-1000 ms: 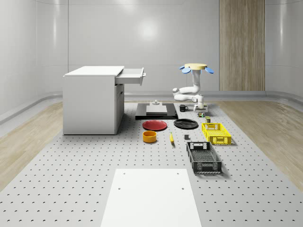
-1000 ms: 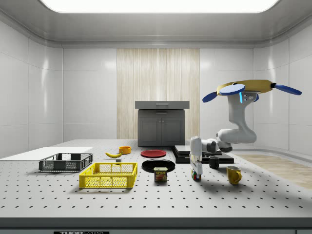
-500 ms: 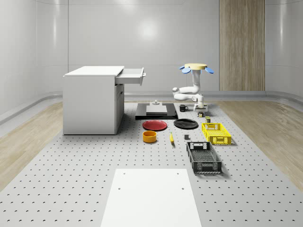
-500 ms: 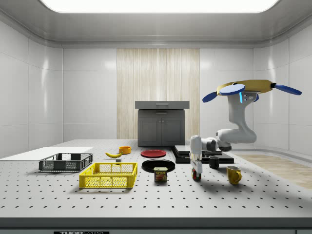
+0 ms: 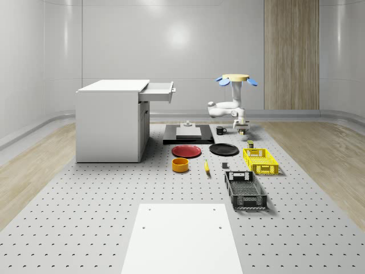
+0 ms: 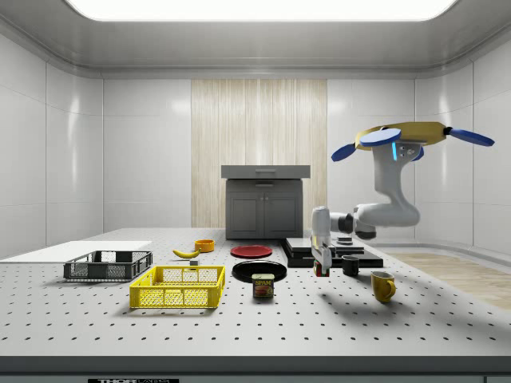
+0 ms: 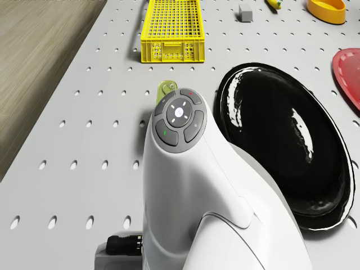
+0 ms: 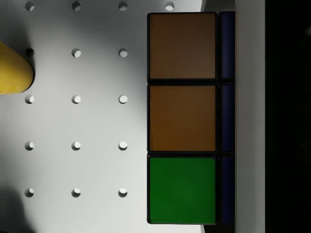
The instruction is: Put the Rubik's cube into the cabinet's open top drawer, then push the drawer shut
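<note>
Wrist view, Rubik's cube (image 8: 182, 116) clamped in fingers (image 6: 322, 267) (lifted off table (image 6: 239, 319)), drone (image 6: 407, 137) hovering.

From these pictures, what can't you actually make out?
- Open top drawer, whole-scene view: its inside is hidden by its own front wall.
- Rubik's cube, wrist view: far side hidden by a pale finger.
- Spam can, drone view: mostly behind the arm.

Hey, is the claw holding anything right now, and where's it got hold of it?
Yes. The claw holds the Rubik's cube by its sides, lifted clear of the table. The drone hovers above, near the black plate.
</note>
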You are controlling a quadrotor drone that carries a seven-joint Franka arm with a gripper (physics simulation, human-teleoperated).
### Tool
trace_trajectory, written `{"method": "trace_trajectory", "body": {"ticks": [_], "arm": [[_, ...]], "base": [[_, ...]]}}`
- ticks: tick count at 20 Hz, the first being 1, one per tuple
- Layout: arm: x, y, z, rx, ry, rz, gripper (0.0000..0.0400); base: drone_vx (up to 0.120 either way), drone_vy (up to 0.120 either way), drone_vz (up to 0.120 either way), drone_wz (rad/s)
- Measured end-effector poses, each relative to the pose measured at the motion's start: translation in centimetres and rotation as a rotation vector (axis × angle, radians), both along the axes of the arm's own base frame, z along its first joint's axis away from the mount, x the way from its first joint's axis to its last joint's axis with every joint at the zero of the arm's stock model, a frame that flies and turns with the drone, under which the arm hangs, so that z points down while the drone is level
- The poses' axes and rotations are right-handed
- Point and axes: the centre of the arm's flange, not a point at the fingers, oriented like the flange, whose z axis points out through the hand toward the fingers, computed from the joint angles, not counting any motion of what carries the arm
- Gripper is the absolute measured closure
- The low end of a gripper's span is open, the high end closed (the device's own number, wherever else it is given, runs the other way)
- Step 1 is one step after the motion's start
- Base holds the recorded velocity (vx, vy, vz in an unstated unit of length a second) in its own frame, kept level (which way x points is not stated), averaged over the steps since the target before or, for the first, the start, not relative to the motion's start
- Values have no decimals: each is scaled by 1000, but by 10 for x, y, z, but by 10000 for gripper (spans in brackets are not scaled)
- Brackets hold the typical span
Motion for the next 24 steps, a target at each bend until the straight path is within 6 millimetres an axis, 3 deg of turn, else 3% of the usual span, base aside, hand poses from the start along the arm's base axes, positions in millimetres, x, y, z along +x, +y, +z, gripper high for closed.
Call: {"method": "trace_trajectory", "body": {"ticks": [3, 24], "arm": [[0, 0, -3, 0, 0, 0, 75], [0, 0, -7, 0, 0, 0, 75]], "base": [[0, -13, 120, 0], [0, -109, 120, 0]]}}
